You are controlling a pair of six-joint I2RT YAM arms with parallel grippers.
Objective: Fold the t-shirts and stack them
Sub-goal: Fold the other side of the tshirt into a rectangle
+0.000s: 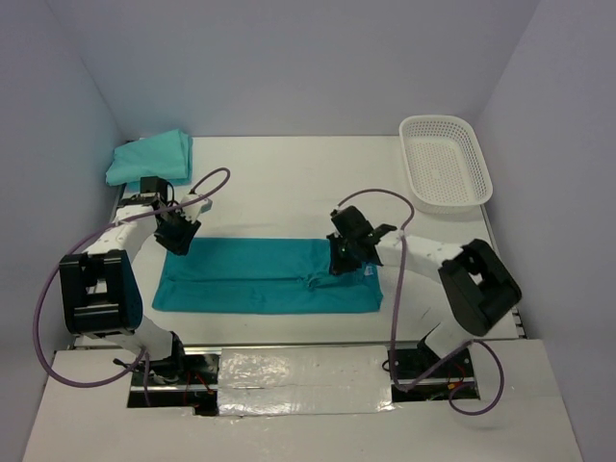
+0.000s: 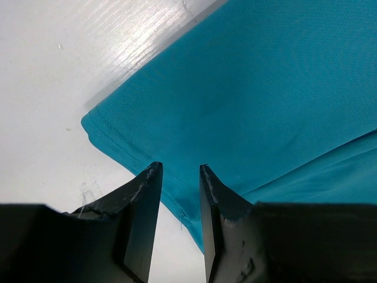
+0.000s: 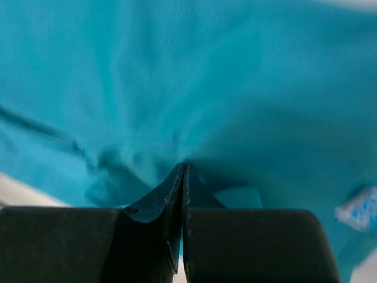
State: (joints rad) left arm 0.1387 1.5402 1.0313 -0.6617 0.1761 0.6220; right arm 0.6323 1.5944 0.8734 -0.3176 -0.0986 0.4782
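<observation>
- Top external view: a teal cloth t-shirt (image 1: 260, 279), already folded into a long flat strip, lies on the white table (image 1: 289, 173) with one gripper at each end of the job.
- Right gripper (image 1: 339, 258) is clenched. In its wrist view the black fingers (image 3: 159, 206) meet tip to tip and the cloth (image 3: 177, 76) puckers right up into them, so I'd say it's pinching a ridge of the shirt.
- Left gripper (image 1: 178, 236) is released. The wrist view shows a clear gap at the left gripper (image 2: 179, 168), with nothing clamped.
- Relative to the left tool, the shirt's hemmed corner (image 2: 118, 138) sits just below and ahead of the fingertips, and the edge runs through the gap. Can't tell if the tips touch it.
- Relative to the right tool, most of the strip stretches away toward the left arm, with only a short bit plus the small white label (image 1: 369, 272) on its outer side.
- How I'd do it: get the left fingers down over the hem, catching every layer, then lift both ends level so the fold lands square.
- Watch the right pinch. It looks like a top-layer grab, which could peel the fold open.
- The stack's start, a folded greener cloth t-shirt (image 1: 152, 157), sits beyond the left gripper, near it.
</observation>
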